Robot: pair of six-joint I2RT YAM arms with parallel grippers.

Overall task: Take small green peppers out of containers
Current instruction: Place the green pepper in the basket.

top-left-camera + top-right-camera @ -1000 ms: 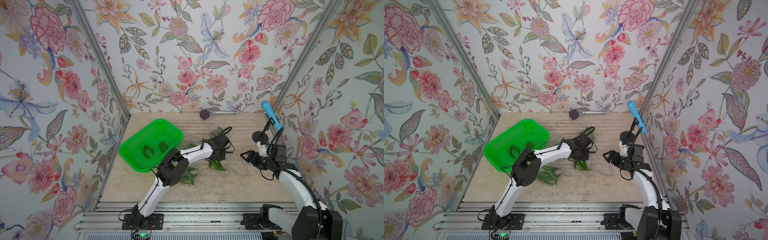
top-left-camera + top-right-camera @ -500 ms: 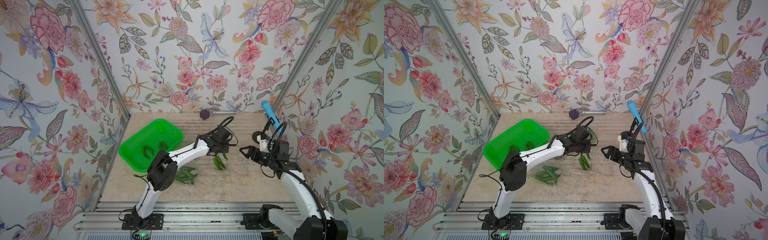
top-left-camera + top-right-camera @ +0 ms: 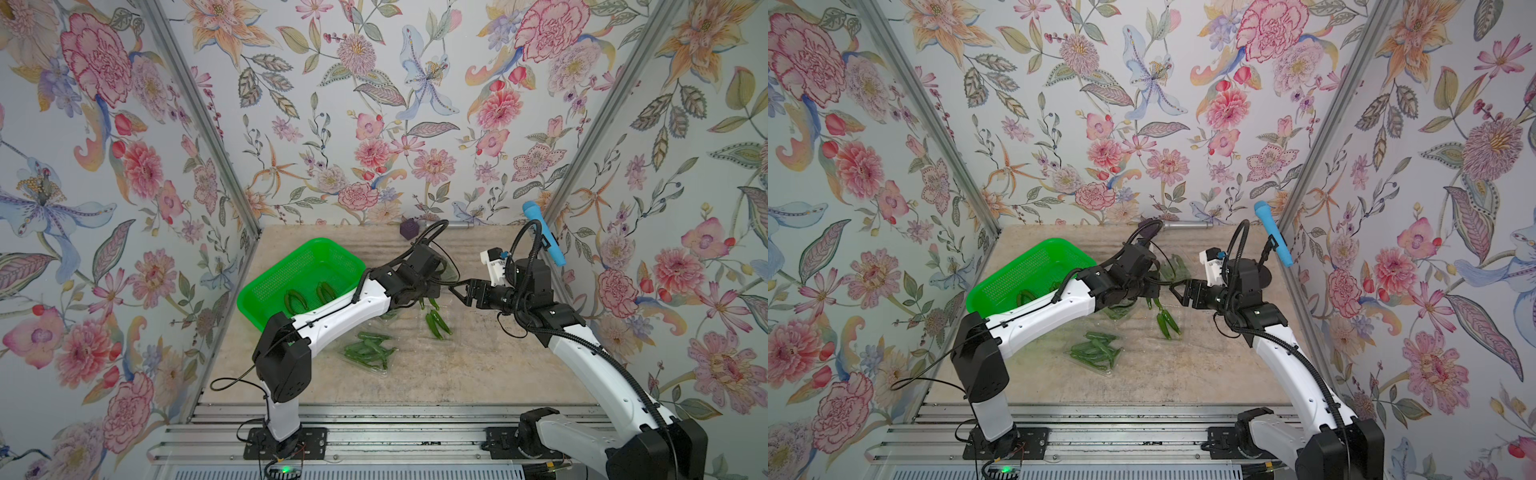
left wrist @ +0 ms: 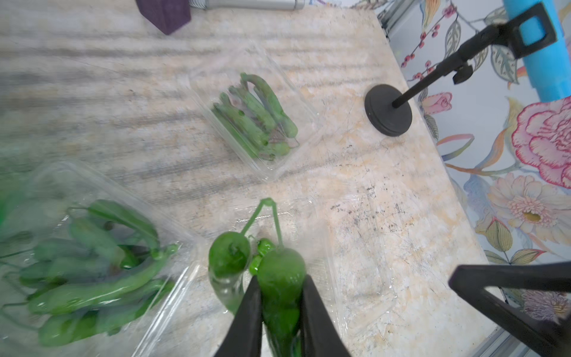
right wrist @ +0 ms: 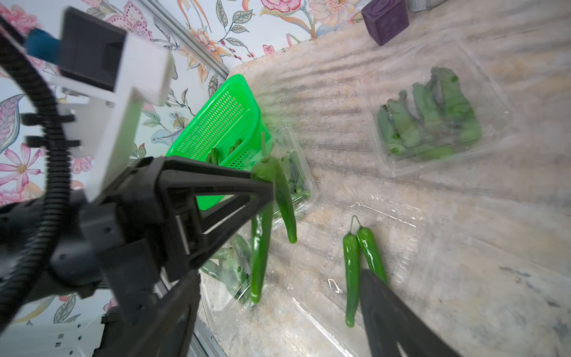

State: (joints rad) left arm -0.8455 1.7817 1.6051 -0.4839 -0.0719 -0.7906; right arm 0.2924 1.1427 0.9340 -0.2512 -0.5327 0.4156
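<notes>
My left gripper (image 4: 280, 296) is shut on a small green pepper (image 4: 279, 272), and a second pepper (image 4: 229, 258) hangs beside it. In the right wrist view both dangle from its tips (image 5: 268, 182) above an open clear container (image 5: 386, 235). Two peppers (image 3: 436, 324) lie in that container. My right gripper (image 3: 460, 286) stands open and empty, close beside the left one (image 3: 424, 293). More clear containers hold peppers: one at the front (image 3: 368, 353), one at the back (image 4: 256, 117), one under the left arm (image 4: 92, 262).
A bright green basket (image 3: 266, 286) at the back left holds two pairs of peppers (image 3: 309, 295). A purple cube (image 3: 409, 228) and a silver cylinder (image 3: 453, 224) sit by the back wall. A blue microphone (image 3: 544, 237) leans on a black stand (image 4: 387, 109) at the right.
The left gripper has lifted peppers up out of the open container, leaving two lying there. The right gripper has moved left toward it, still open.
</notes>
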